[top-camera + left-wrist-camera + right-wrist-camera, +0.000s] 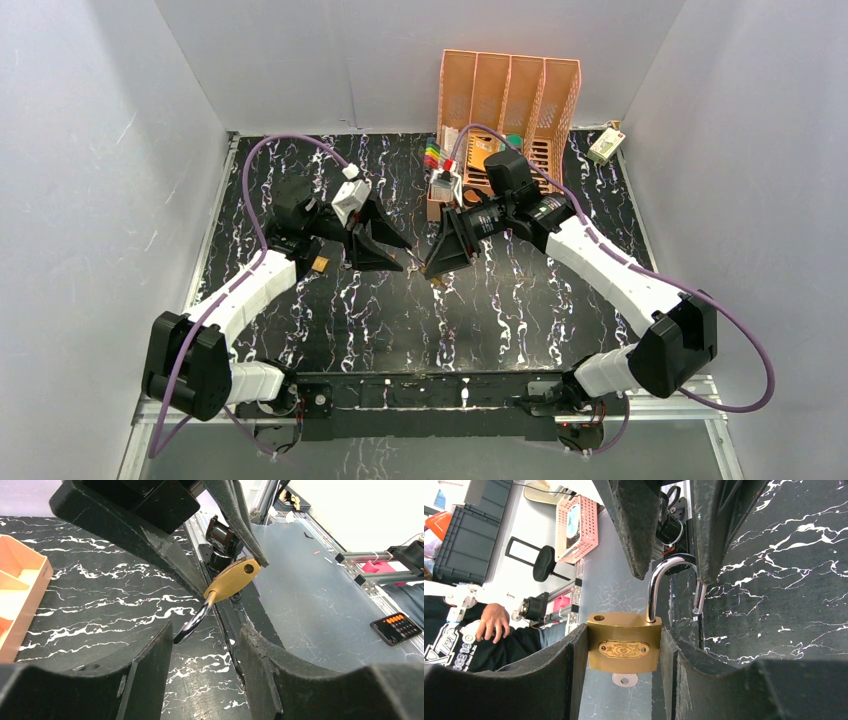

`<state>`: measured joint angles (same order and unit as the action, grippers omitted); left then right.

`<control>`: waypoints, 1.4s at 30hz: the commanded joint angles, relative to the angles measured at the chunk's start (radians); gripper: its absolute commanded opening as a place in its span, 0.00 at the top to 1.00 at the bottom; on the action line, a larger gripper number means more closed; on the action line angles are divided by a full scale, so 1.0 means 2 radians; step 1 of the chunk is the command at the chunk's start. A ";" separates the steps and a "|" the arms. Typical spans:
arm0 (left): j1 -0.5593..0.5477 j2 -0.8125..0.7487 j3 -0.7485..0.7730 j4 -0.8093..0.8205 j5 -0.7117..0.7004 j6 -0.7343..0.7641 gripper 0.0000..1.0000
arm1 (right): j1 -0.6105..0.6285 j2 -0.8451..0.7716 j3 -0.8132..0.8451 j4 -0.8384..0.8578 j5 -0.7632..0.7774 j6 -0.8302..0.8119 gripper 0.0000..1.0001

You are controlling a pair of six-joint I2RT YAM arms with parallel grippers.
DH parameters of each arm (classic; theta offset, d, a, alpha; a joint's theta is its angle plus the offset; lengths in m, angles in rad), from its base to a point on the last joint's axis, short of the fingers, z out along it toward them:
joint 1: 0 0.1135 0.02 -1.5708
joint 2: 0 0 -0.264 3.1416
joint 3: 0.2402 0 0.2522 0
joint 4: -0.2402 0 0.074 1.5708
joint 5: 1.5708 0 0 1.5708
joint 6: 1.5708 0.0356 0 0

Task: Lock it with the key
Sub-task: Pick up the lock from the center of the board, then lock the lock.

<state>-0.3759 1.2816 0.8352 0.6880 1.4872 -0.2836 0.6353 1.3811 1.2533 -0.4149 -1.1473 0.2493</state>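
Gripping the brass padlock [624,647] by its side edges above the tabletop [300,310], the right end effector [624,639] is keeping it aloft, with the key [624,680] sitting in its base. The left end effector [205,635] is standing open either side of the raised shackle [192,624]. The padlock is looking heavy, rigid and slick, so pressing the shackle's crown seems best.

Both my arms reach inward from their near bases and meet at centre, tips almost nose to nose. I see the left end effector [403,256] with its jaws apart; the right end effector [432,268] is clamped across the padlock [624,642].
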 commanded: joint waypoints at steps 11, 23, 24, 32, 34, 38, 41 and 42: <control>-0.007 -0.009 0.017 0.016 0.027 0.023 1.00 | 0.002 0.001 0.029 0.029 -0.010 0.004 0.90; -0.008 0.001 0.032 0.001 0.033 0.010 1.00 | 0.003 0.015 0.073 -0.040 0.113 -0.037 0.74; -0.008 0.001 0.034 -0.001 0.030 0.009 1.00 | 0.002 0.019 0.080 -0.056 0.129 -0.046 0.65; -0.008 -0.009 0.028 -0.001 -0.047 0.025 1.00 | 0.002 -0.010 0.112 -0.032 0.277 -0.057 0.27; -0.008 -0.015 0.025 0.005 -0.070 0.025 1.00 | 0.002 -0.022 0.104 -0.017 0.312 -0.056 0.20; -0.008 -0.021 0.015 0.035 -0.116 0.011 1.00 | -0.001 -0.046 0.094 0.005 0.345 -0.058 0.11; -0.007 -0.025 0.006 0.064 -0.164 -0.011 1.00 | -0.006 -0.059 0.083 0.029 0.354 -0.053 0.08; -0.007 -0.027 0.000 0.078 -0.185 -0.021 1.00 | -0.008 -0.067 0.072 0.048 0.347 -0.051 0.07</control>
<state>-0.3916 1.2900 0.8516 0.6968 1.2736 -0.2806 0.6338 1.3102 1.4319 -0.4633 -0.5083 0.1509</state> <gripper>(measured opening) 0.045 0.910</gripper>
